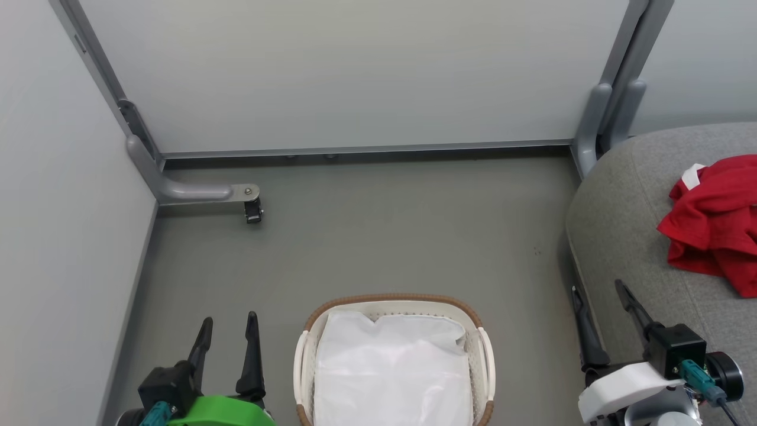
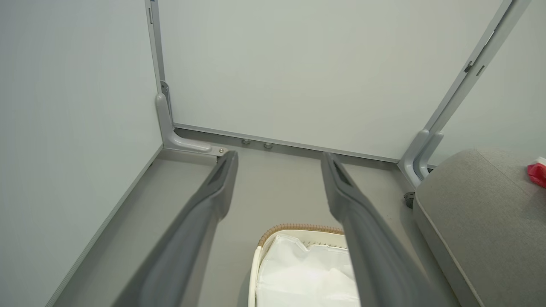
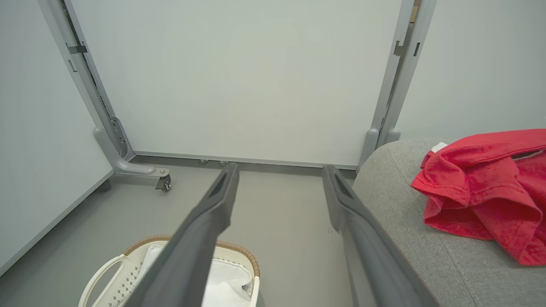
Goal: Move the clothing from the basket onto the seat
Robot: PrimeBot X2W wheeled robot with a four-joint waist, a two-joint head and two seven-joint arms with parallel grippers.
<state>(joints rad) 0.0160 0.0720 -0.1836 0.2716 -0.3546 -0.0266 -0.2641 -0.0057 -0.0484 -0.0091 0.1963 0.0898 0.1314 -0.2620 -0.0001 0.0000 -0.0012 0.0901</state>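
You see the bright red crumpled fabric clothing (image 1: 712, 222), with a bit of white trim, lying in a heap on the large grey upholstered seat (image 1: 621, 201) at your right. It is well apart from the oval white plastic basket (image 1: 390, 300) with the brown woven rim. That basket stands on the grey floor (image 1: 384, 231) between your two arms, and inside it lies the plain white liner sheet (image 1: 390, 367), rumpled. Your left gripper (image 1: 229, 319), on the green-cased wrist, hangs beside the basket's left handle with its two dark fingers spread apart, holding nothing. Your right gripper (image 1: 597, 287) hovers at the seat's edge, fingers likewise parted and empty, short of the red heap. Pale partition panels (image 1: 355, 71) stand behind, one foot bearing a small black castor (image 1: 253, 211).
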